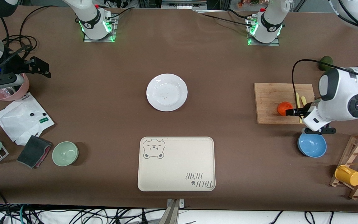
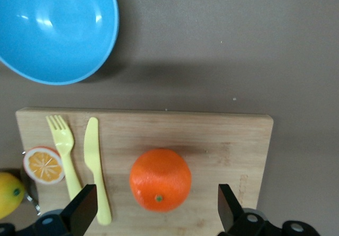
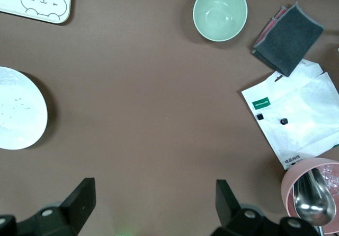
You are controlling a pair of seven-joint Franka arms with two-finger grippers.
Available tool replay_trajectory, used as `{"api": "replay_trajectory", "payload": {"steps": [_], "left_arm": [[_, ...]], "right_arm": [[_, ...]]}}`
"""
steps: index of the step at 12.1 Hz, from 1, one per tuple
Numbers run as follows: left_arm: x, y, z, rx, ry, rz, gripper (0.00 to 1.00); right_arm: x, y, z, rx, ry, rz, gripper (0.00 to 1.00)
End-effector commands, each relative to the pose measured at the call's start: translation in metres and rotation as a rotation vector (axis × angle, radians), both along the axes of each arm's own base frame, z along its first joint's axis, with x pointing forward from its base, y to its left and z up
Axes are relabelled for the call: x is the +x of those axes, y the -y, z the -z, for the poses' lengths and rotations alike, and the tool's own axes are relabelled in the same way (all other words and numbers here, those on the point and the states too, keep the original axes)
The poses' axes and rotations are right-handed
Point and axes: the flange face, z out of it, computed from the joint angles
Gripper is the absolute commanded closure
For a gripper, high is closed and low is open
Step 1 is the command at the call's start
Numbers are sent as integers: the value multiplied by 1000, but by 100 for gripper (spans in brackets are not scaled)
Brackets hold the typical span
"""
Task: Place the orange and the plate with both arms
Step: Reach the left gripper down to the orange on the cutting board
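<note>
Front view: the plate (image 1: 167, 92) lies alone on the brown table (image 1: 110, 109), near its middle, farther from the camera than the beige bear-printed tray (image 1: 176, 164). The orange (image 1: 284, 108) sits on the wooden cutting board (image 1: 275, 93) toward the left arm's end of the table. The left gripper (image 1: 294, 112) hangs over the board right at the orange; the blue bowl (image 1: 312, 145) stands nearer the camera than the board. The right gripper (image 1: 40, 69) hangs over the right arm's end of the table, beside the pink bowl (image 1: 9, 93), and that arm waits there.

Left wrist view: the orange (image 2: 160, 180) rests on the board (image 2: 212, 140) between the 2 fingers (image 2: 82, 210) of the left gripper (image 2: 156, 212), which stand wide apart and touch nothing. A yellow knife (image 2: 95, 167) and a yellow fork (image 2: 64, 154) lie beside the orange, with an orange slice (image 2: 43, 165) next to the fork.

Right wrist view: the right gripper (image 3: 153, 201) has its 2 fingers (image 3: 79, 201) spread apart over bare table, holding nothing. The plate (image 3: 18, 108) lies well apart from it, and a green bowl (image 3: 220, 12) stands near a dark cloth (image 3: 288, 37).
</note>
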Motion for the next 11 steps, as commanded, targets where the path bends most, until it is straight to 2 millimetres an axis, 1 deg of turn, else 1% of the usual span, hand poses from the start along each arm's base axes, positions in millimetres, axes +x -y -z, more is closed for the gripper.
{"api": "replay_trajectory", "payload": {"steps": [1, 2, 3, 7, 9, 11], "left_arm": [[-40, 1, 27, 14, 60, 31, 0], [-50, 3, 37, 12, 80, 36, 0], [-54, 2, 44, 11, 85, 36, 0], [-61, 4, 56, 25, 68, 61, 0], [-61, 2, 56, 37, 66, 75, 0], [-62, 3, 62, 35, 55, 75, 0]], "right_arm": [[3, 5, -4, -11, -1, 16, 0], [3, 5, -4, -11, -1, 16, 0], [3, 5, -3, -11, -2, 18, 0], [3, 5, -3, -11, -4, 18, 0], [3, 4, -4, -7, 2, 16, 0], [3, 1, -4, -6, 2, 12, 0]]}}
